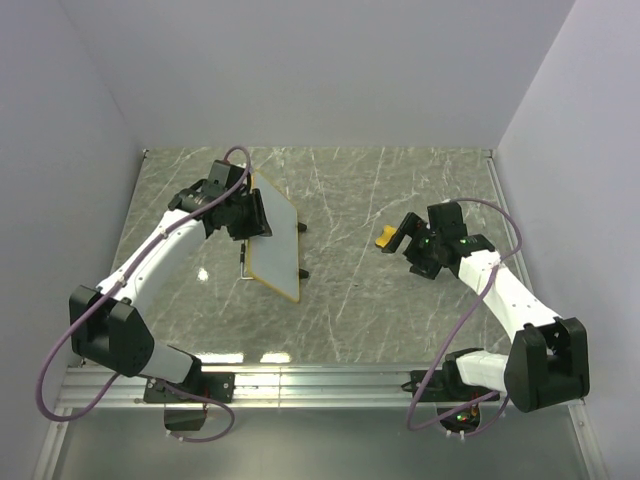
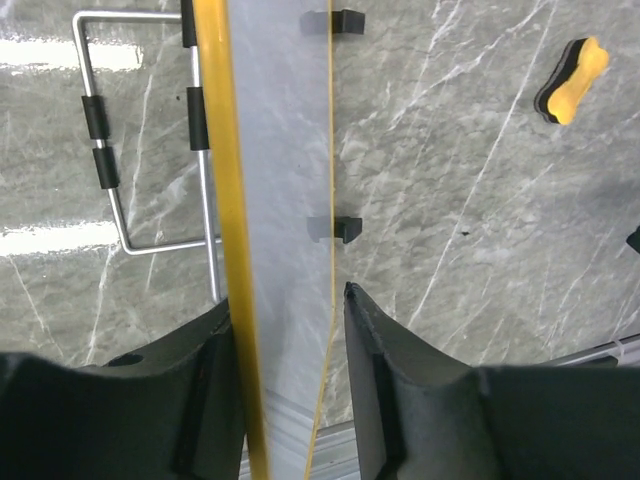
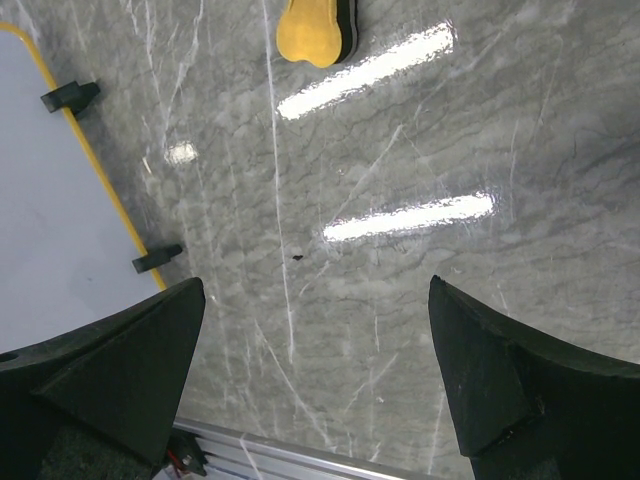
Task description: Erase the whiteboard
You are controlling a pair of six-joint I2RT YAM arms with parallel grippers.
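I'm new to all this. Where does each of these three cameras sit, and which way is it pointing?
Top: fixed above and behind the arms, looking down at the table; shows both arms whole, left gripper at the whiteboard, right gripper near the eraser.
Left wrist: on the left arm, looking along its fingers, which straddle the whiteboard's edge.
Right wrist: on the right arm, looking down past its wide-open fingers at the table.
Shared: all three show whiteboard and eraser.
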